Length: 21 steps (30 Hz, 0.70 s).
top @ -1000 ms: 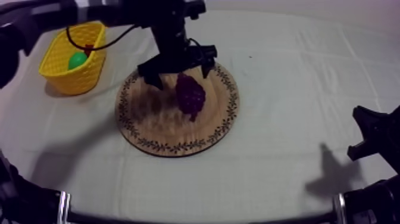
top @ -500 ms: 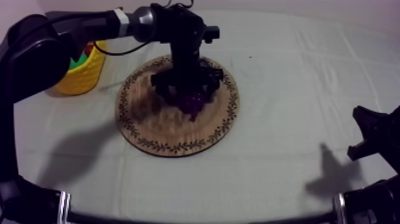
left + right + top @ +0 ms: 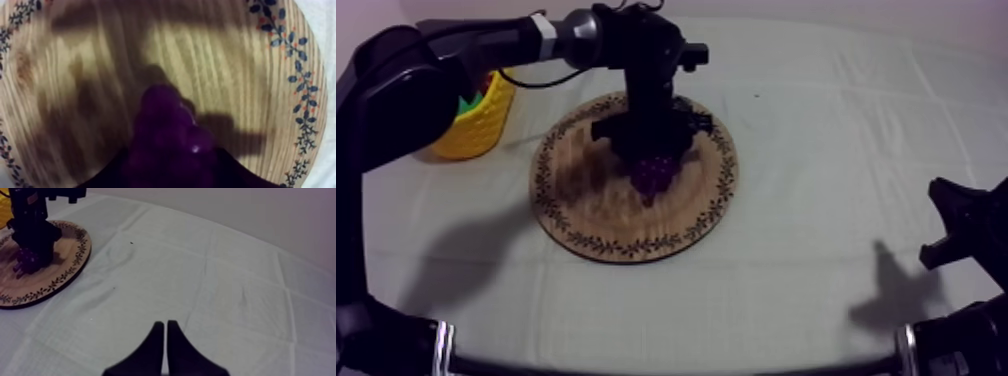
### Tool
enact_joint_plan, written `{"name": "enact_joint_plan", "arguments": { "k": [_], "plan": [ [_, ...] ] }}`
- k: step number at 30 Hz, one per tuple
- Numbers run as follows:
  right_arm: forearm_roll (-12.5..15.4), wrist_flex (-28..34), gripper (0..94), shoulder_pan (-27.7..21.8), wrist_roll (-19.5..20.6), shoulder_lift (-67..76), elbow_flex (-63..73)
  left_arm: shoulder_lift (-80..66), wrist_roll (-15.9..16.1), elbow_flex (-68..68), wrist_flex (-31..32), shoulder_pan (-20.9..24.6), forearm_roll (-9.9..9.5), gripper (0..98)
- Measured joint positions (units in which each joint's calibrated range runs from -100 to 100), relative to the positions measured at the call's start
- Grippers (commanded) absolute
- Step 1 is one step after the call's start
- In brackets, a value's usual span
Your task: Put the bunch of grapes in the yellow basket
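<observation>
Obs.: the bunch of grapes (image 3: 656, 176) lies on the wooden board (image 3: 581, 205), near its centre. The left end effector (image 3: 652, 148) is down over the bunch, above the board's middle. It has closed on the grapes; the close view shows them between its fingers. The right end effector (image 3: 163, 324) is clenched on nothing, well above the surface (image 3: 816, 130), well apart from the board. The yellow basket (image 3: 476, 128) stands near the board's rim.
</observation>
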State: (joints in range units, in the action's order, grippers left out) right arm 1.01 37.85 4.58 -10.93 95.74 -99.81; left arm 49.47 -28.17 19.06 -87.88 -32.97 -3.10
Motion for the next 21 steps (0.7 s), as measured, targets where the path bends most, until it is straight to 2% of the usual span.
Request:
{"name": "enact_joint_plan", "arguments": {
  "k": [6, 11, 21],
  "plan": [
    [0.0, 0.0, 0.4, 0.0, 0.02, 0.0, 0.0, -6.39, 2.16, -3.1, -2.38, 0.85, 0.44, 25.7],
    [0.0, 0.0, 0.4, 0.0, 0.02, 0.0, 0.0, -15.46, 5.68, -10.12, -2.12, 2.16, 0.58, 25.4],
    [0.0, 0.0, 0.4, 0.0, -0.01, 0.0, 0.0, -39.93, 16.89, -30.36, 1.1, 8.35, 0.34, 23.9]
  ]
}}
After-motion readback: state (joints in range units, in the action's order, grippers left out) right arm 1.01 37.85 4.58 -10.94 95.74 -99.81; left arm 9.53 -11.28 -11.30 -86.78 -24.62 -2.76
